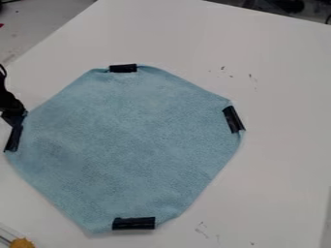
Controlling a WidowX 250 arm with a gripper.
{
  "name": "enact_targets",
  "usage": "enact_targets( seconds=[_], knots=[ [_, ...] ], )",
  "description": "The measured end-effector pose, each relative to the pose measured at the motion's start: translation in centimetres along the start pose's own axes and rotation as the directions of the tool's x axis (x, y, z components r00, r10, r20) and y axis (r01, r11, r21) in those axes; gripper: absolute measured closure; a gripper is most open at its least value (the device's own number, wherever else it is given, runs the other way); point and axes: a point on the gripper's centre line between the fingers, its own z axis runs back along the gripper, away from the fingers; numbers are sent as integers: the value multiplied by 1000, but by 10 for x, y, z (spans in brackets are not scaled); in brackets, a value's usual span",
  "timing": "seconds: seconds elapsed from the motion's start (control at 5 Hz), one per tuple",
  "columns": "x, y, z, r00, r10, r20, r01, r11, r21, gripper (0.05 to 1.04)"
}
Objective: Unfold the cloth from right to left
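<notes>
Blue cloth (129, 145) lies spread out on the white table (284, 160), black strips (134, 223) along four of its edges; at the view's left, by the cloth's edge, is the gripper (15, 116), open or closed I cannot tell

Cloth (129, 145) dusty light blue, faintly mottled, darker patch toward left side (closer to slate there). Four strips (134, 223) at its edges, all plain black. Gripper (13, 115) black too. Bench (284, 145) off-white, unpatterned apart from scattered dark grey specks and scribbly marks (202, 229). Small knobbly thing (22, 243) at lower left corner, orange-yellow.
</notes>
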Motion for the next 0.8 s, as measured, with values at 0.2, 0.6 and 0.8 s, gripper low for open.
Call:
enact_targets(
  seconds=[0.2,0.6,0.8],
  knots=[
    [10,1,10,999,-47,-7,47,999,23,79],
    [25,-47,29,991,-87,-104,78,993,-89,83],
    [24,-71,31,984,-115,-136,92,981,-169,83]
  ],
)
